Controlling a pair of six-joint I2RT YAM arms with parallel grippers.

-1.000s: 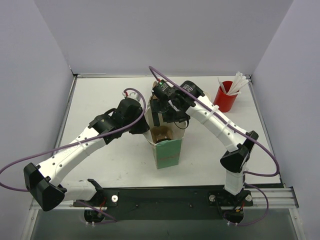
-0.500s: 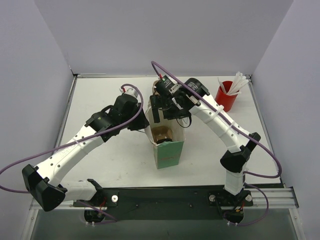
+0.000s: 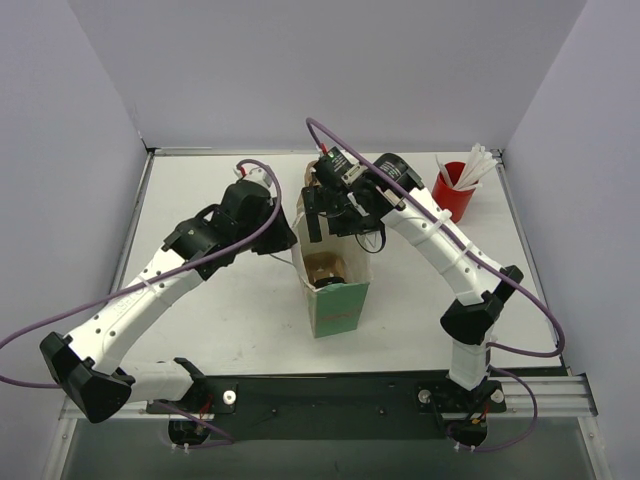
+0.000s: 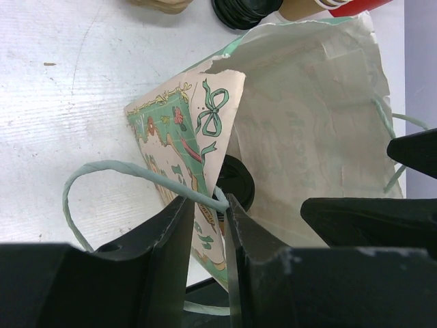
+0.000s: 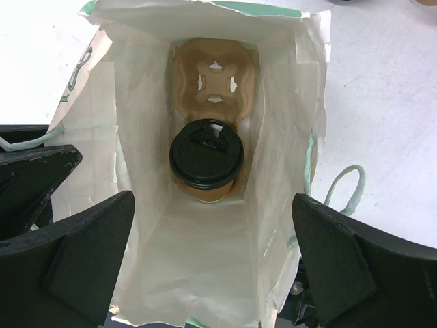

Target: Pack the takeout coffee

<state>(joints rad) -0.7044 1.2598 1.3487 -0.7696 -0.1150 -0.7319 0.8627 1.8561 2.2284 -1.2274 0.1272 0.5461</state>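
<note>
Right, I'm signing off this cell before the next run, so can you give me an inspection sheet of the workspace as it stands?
Surface: white table, nothing spilled that shows.
Job's things: takeout coffee, lid on, upright in a cardboard carrier at the bottom of the open paper bag.
Clutter: red cup of white sticks at the far right; black lids at the far edge.
Grippers: left gripper jaws narrowly apart around the bag's green handle, grip unclear; right gripper jaws wide, empty, above the bag's mouth.
Cables: purple cable looping along each arm.
Surroundings: plain pale walls on three sides.
</note>
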